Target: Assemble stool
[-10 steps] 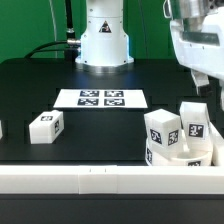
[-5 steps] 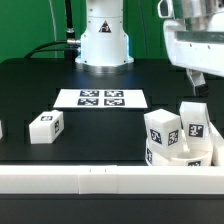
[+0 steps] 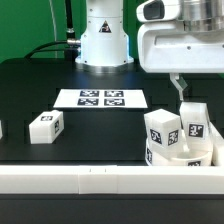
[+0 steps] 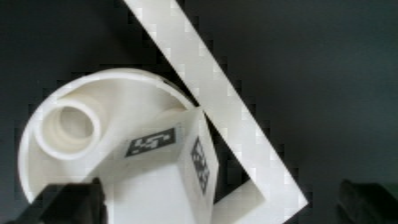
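Hand (image 3: 183, 90) has turned in place at the exterior view's right and now hangs at 12 o'clock above the seat (image 3: 203, 152), jaws wide, empty. Seat at 4 o'clock on the tabletop (image 3: 100, 138). Probably lining up a grasp.

the white frame's side wall is cut off by the exterior view's left edge; the seat (image 3: 200, 153) mostly hidden.
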